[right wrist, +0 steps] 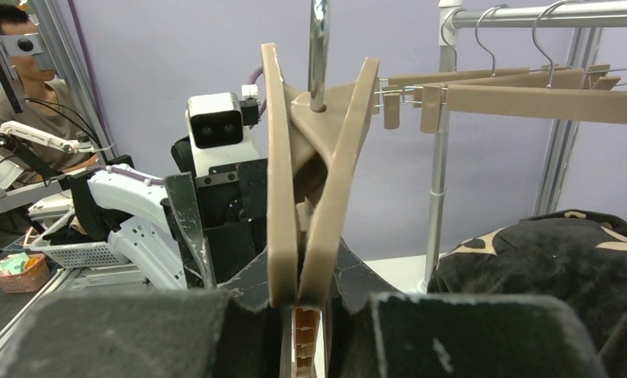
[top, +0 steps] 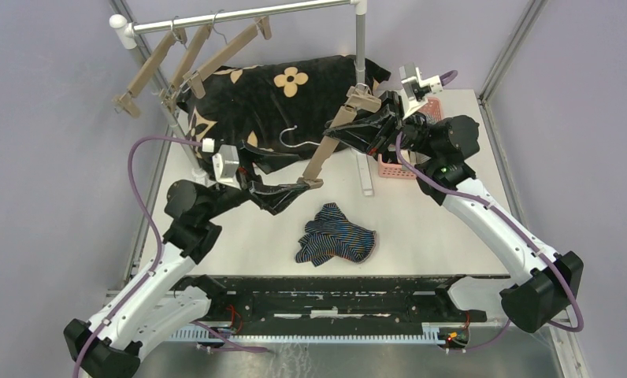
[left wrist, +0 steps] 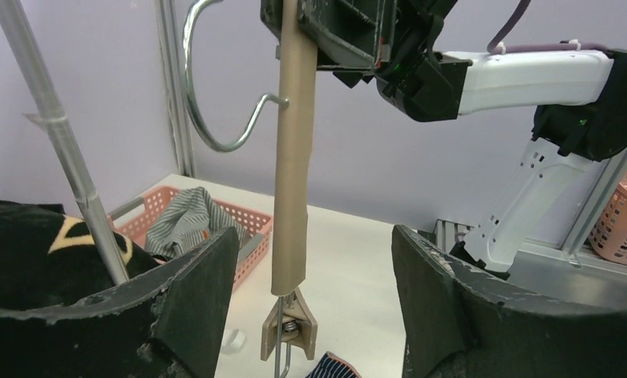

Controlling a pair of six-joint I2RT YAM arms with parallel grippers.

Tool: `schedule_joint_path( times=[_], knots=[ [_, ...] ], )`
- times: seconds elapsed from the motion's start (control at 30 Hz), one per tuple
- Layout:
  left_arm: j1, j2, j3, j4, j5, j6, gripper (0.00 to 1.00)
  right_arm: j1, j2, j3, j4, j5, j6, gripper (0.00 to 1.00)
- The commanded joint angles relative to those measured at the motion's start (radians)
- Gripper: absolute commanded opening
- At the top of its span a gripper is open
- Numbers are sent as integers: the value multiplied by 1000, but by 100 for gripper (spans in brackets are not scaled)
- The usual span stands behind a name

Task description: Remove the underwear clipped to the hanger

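Above the table [top: 452,236], between both arms, the hanger [top: 328,142] is held slantwise off the rack, probably so its end clips can be worked. The right gripper [right wrist: 301,303] grips the bar next to the upper clip, jaws closed on the hanger. The left gripper [left wrist: 314,244] stands wide around the lower end. The grey striped brief [left wrist: 186,224] sits in the pink basket [left wrist: 251,216], the navy striped brief [top: 335,235] lies loose on the table, and the lower clip [left wrist: 288,329] hangs bare
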Motion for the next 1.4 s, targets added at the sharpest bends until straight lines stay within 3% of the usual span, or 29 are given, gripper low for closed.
schedule_joint_path(
  times=[0.0, 0.53, 0.63, 0.67, 0.7, 0.87, 0.97, 1.07, 1.17, 1.37],
  knots=[
    [1, -15, 3, 32, -17, 25, 78, 3, -12, 6, 52, -3, 4, 1],
    [1, 124, 44, 95, 4, 2, 67, 23, -3, 16, 68, -7, 17, 1],
    [0, 142, 57, 109, 20, -10, 48, 26, 2, 13, 69, -6, 15, 1],
    [1, 148, 61, 114, 26, -21, 32, 25, 2, 12, 68, -5, 13, 1],
    [-1, 155, 61, 120, 30, -27, 25, 26, 4, 10, 68, -3, 11, 1],
    [0, 181, 65, 150, 67, -56, 3, 29, 13, 9, 66, -1, 7, 1],
    [-1, 180, 84, 133, 76, -82, 3, 31, 16, 11, 27, 5, -22, 1],
    [-1, 139, 143, -33, -22, -59, 3, 31, -13, 3, -132, 71, -140, 27],
    [0, 110, 270, -386, -223, 30, 3, 31, -76, -37, -326, 190, -304, 49],
    [0, 173, 498, -885, -544, 115, 3, 35, -173, -166, -537, 388, -450, 57]
  ],
)
